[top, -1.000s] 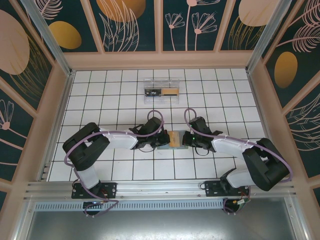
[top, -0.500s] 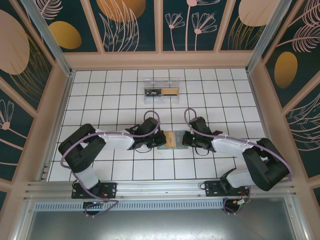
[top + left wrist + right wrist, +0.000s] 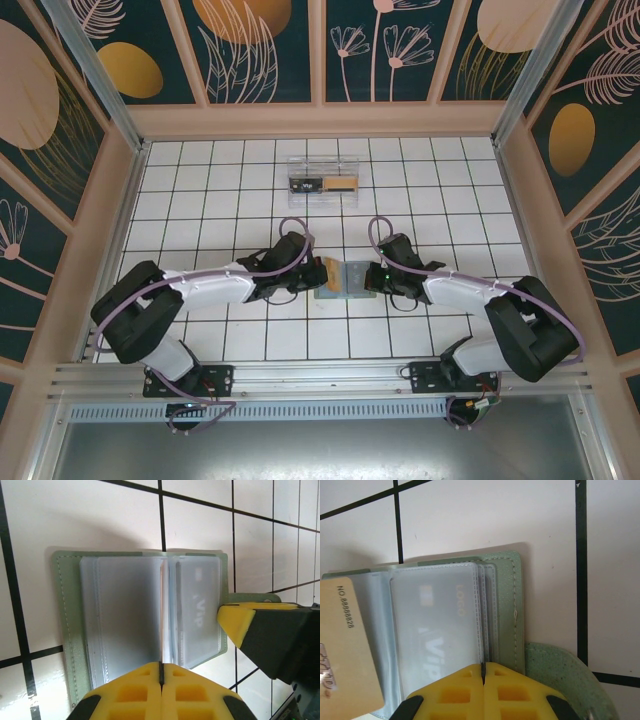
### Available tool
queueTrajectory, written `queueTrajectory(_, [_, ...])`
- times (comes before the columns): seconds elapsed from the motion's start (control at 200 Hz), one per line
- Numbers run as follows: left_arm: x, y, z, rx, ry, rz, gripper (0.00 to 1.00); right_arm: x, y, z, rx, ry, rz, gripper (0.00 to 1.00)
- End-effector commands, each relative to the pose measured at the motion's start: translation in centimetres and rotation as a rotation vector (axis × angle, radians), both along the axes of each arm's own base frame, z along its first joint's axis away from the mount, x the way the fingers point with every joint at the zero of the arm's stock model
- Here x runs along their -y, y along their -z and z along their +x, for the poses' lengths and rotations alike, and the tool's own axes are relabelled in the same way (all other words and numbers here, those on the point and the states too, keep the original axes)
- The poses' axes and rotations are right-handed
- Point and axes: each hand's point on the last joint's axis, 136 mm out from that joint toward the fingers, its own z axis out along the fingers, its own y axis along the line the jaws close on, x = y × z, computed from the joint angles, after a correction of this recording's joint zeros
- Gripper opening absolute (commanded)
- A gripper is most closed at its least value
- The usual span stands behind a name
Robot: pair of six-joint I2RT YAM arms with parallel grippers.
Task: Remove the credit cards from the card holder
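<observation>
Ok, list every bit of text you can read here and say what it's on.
"NO.8888828": on the tan card; digit count uncertain.
"LOGO": on the sleeved card inside the card holder.
"VIP": on the same sleeved card, and it also reads in the left wrist view.
Silver lettering at the tan card's lower corner: cut off, unreadable.
Print inside the clear box: too small to read.

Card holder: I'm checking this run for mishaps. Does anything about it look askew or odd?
Only the tan card: it hangs tilted over the open card holder, pinched edge-on in the left gripper. That fits the job. Nothing looks bent, torn or dropped.
</observation>
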Motion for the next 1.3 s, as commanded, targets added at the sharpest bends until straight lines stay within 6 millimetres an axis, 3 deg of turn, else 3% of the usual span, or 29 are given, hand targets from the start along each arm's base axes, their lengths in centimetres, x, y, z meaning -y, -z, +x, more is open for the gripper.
queueTrajectory(0.0, [-1.0,-0.7,0.0,0.024,-0.008,0.030,0.00,1.0,1.4,-1.5,-0.055,0.005,-0.049,0.00])
queueTrajectory(0.14, [-1.5,-2.4,0.5,0.073,-0.004,0.051,0.00,0.3,-1.4,-0.4,0.037,-0.004,0.002,0.03])
queueTrajectory(0.345, [-2.4,-6.0,2.4,0.235,0.023,0.164,0.00,-0.2,-8.2,1.4,0.249,-0.011,0.077,0.23])
queueTrajectory(0.455, [-2.6,-7.8,4.0,0.340,0.052,0.254,0.00,0.4,-11.2,1.8,0.353,0.002,0.098,0.46])
queueTrajectory(0.475, [-2.3,-9.1,4.7,0.378,0.050,0.257,0.00,0.5,-11.6,1.8,0.369,0.007,0.101,0.49])
queueTrajectory(0.586, [-2.4,-11.4,6.8,0.513,0.072,0.357,0.00,1.4,-13.9,1.7,0.458,0.044,0.135,0.72])
queueTrajectory(0.701, [-2.1,-13.3,8.9,0.681,0.129,0.463,0.00,3.0,-15.5,1.5,0.542,0.110,0.150,0.87])
queueTrajectory(0.726, [-2.0,-13.6,9.4,0.718,0.134,0.492,0.00,3.3,-15.8,1.5,0.555,0.123,0.153,0.98])
queueTrajectory(1.056, [1.2,-15.4,15.0,1.028,0.405,0.782,0.00,5.8,-16.8,0.4,0.636,0.195,0.145,0.99])
queueTrajectory(1.071, [1.4,-14.3,15.4,1.013,0.432,0.805,0.00,5.8,-16.8,0.4,0.638,0.196,0.147,0.99])
queueTrajectory(1.111, [1.8,-13.4,16.1,1.004,0.484,0.840,0.00,5.9,-17.0,0.3,0.645,0.200,0.154,0.99])
queueTrajectory(1.291, [2.1,-11.9,18.7,1.057,0.587,0.966,0.00,6.7,-17.5,0.0,0.677,0.230,0.167,0.99])
